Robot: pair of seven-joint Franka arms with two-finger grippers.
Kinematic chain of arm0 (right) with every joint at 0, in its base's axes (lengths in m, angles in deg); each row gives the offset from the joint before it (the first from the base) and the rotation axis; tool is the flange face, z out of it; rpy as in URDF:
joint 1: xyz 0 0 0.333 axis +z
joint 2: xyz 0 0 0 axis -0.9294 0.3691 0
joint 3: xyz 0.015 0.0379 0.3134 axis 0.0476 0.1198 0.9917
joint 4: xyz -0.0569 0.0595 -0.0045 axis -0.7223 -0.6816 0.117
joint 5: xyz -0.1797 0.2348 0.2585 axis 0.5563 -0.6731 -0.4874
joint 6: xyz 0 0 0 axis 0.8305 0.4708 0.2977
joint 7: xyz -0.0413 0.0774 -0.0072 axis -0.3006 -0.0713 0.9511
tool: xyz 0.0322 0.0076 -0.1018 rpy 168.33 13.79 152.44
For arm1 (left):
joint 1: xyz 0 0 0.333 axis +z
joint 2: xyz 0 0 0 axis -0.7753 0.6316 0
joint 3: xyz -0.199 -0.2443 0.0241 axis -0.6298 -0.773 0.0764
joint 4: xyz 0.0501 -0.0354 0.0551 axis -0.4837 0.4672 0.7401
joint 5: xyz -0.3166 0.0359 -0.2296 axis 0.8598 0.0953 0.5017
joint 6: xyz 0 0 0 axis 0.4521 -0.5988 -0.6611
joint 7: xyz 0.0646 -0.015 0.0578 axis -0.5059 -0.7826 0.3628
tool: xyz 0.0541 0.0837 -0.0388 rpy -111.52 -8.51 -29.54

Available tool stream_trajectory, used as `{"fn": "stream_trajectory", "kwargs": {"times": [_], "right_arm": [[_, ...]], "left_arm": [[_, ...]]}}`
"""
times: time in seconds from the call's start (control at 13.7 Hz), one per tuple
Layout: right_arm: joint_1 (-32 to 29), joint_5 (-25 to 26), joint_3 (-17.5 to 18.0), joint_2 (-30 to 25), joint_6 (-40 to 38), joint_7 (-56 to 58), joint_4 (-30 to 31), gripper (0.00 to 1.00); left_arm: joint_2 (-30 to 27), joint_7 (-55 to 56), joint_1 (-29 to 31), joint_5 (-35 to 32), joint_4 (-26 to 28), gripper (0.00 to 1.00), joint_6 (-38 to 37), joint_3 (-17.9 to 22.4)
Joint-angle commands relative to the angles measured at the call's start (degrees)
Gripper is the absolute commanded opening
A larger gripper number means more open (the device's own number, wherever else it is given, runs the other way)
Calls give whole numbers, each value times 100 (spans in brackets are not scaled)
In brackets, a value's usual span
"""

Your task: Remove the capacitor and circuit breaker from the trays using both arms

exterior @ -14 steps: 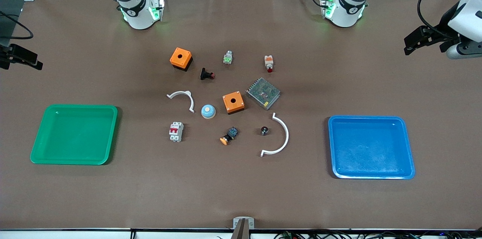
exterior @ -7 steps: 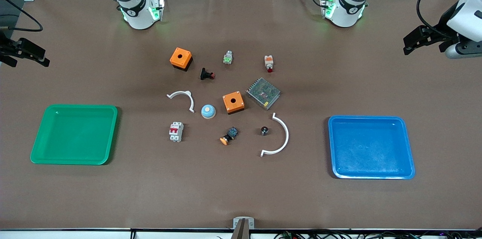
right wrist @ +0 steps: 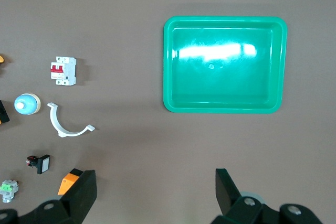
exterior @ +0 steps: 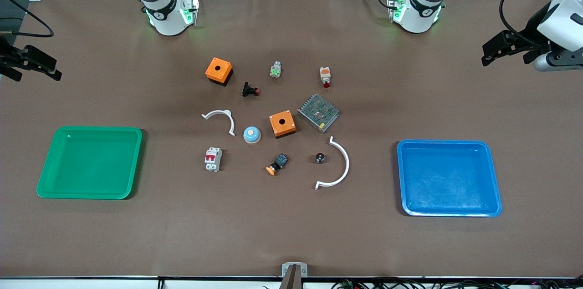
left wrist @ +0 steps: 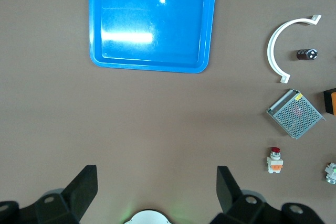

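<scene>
A: Capacitor [exterior: 320, 158] — where is it?

B: On the tabletop [exterior: 291, 230], inside the curve of the larger white arc [exterior: 339, 164], toward the left arm's end of the cluster of parts. It lies apart from the arc, nearer the front camera than the metal mesh box [exterior: 318, 112]. The left wrist view shows it too [left wrist: 306, 54], beside the same arc [left wrist: 278, 48].

A: And the breaker?

B: The breaker [exterior: 212, 159] sits toward the right arm's end of the cluster, red levers up, between the green tray [exterior: 89, 194] and the orange-capped button [exterior: 276, 164]. The smaller white arc [exterior: 222, 118] and the blue dome [exterior: 252, 134] lie farther from the front camera than it. In the right wrist view it shows beside the dome [right wrist: 63, 70].

A: The 2 grippers?

B: The left gripper [exterior: 503, 45] hangs high over the left arm's end of the tabletop, farther from the front camera than the blue tray [exterior: 448, 210]; its fingers [left wrist: 83, 192] are spread wide with nothing between them. The right gripper [exterior: 29, 62] hangs over the right arm's end, its fingers [right wrist: 80, 194] likewise spread and holding nothing.

A: The trays?

B: Both trays hold nothing. 2 orange boxes [exterior: 218, 70] [exterior: 282, 124] stand among the parts.
</scene>
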Motion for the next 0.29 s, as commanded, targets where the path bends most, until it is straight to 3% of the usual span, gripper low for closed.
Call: {"fn": "stream_trajectory", "kwargs": {"times": [0.0, 0.22], "right_arm": [[75, -26, -8, -142, 41, 31, 111, 100], [93, -26, -8, -142, 41, 22, 111, 100]], "left_arm": [[24, -69, 12, -4, -107, 100, -16, -5], [33, -61, 21, -4, -142, 100, -16, -5]]}}
